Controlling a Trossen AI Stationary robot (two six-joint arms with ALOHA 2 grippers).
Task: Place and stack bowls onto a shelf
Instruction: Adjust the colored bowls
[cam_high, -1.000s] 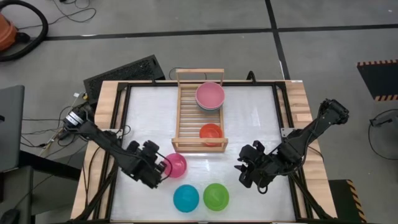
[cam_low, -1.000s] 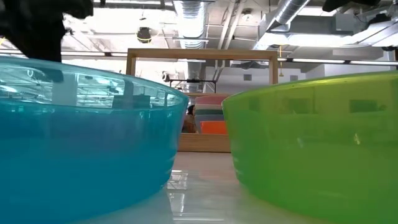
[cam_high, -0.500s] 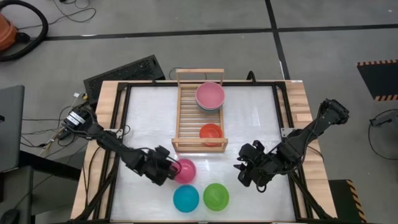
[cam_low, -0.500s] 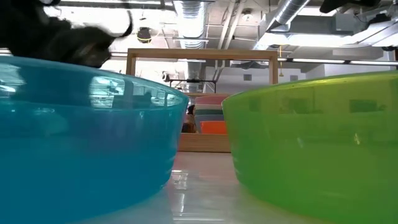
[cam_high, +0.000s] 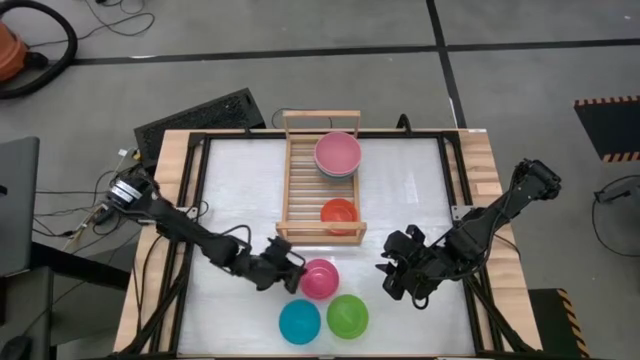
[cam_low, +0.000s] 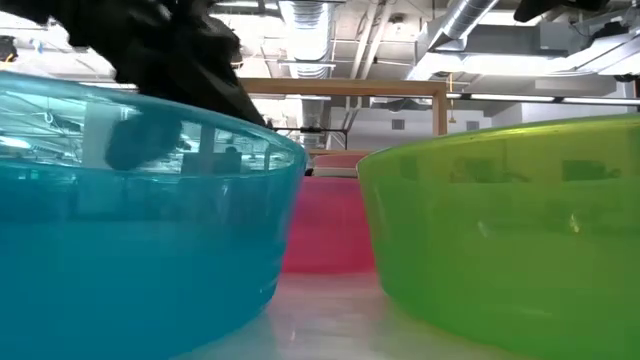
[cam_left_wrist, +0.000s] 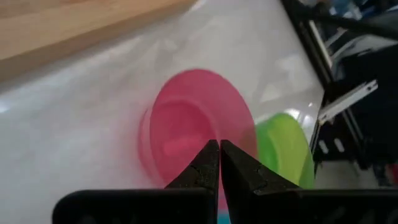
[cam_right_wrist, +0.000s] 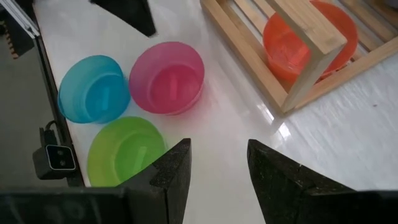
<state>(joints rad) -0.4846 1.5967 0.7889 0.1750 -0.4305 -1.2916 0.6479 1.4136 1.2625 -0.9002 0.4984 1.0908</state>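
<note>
1. The left gripper (cam_high: 290, 272) hovers over the table just beside the magenta bowl (cam_high: 320, 279), fingers pressed together with nothing between them, tips against the bowl's rim.
2. That magenta bowl stands just short of the wooden shelf (cam_high: 300, 180), a little off its near end, with the cyan bowl (cam_high: 299, 319) and the green bowl (cam_high: 347, 315) close in front of it.
3. On the shelf there's an orange bowl (cam_high: 339, 214) at the near end and a pink stack (cam_high: 338, 154) at the far end.
4. The right gripper (cam_high: 398, 275) waits off to the shelf's right, fingers apart and empty.
5. Risk, I'd say: shut fingers can only shove, so the magenta bowl may skid into the green one or tip.
</note>
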